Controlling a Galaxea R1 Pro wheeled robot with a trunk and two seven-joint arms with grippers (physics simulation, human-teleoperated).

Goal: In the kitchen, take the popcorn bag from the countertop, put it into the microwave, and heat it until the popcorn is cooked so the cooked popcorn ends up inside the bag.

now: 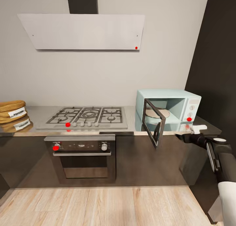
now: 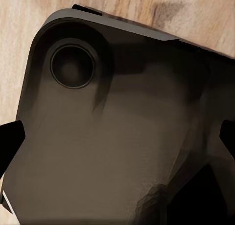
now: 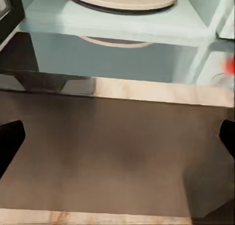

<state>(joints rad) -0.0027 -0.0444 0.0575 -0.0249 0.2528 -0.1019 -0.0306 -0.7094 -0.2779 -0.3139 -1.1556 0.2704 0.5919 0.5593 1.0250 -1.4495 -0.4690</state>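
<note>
1. The popcorn bag (image 1: pixel 12 112), a small tan-brown cloth-like sack with a rolled rim and a white label, sits at the far left end of the long glossy grey steel-look tabletop (image 1: pixel 131 116), partly cut by the head view's edge, its reflection showing in the steel below it.
2. The pale mint-blue boxy microwave (image 1: pixel 183 105) stands at the tabletop's right end, its dark glass door (image 1: pixel 154 124) swung open and a round beige turntable plate (image 1: pixel 157 113) bare inside (so the cavity looks ready to receive the sack).
3. Between the two lies the gas hob (image 1: pixel 86 116), well apart from the sack.
4. The right gripper (image 1: pixel 193 131) hovers at the tabletop's front right edge, just before the microwave; in the right wrist view its dark fingers (image 3: pixel 11 139) stand wide apart at either side with nothing between them.
5. The left wrist view looks onto a dark rounded body over the wooden floor (image 2: pixel 122 4); its fingers (image 2: pixel 12 137) are spread, holding nothing.
6. Judged by looks, the sack should be light, soft and yielding, likely to crumple or sag if squeezed low down.
7. The rolled rim seems the firmest place to pinch, keeping the mouth upward so nothing spills; the wrinkled sides would probably give under pressure.
</note>
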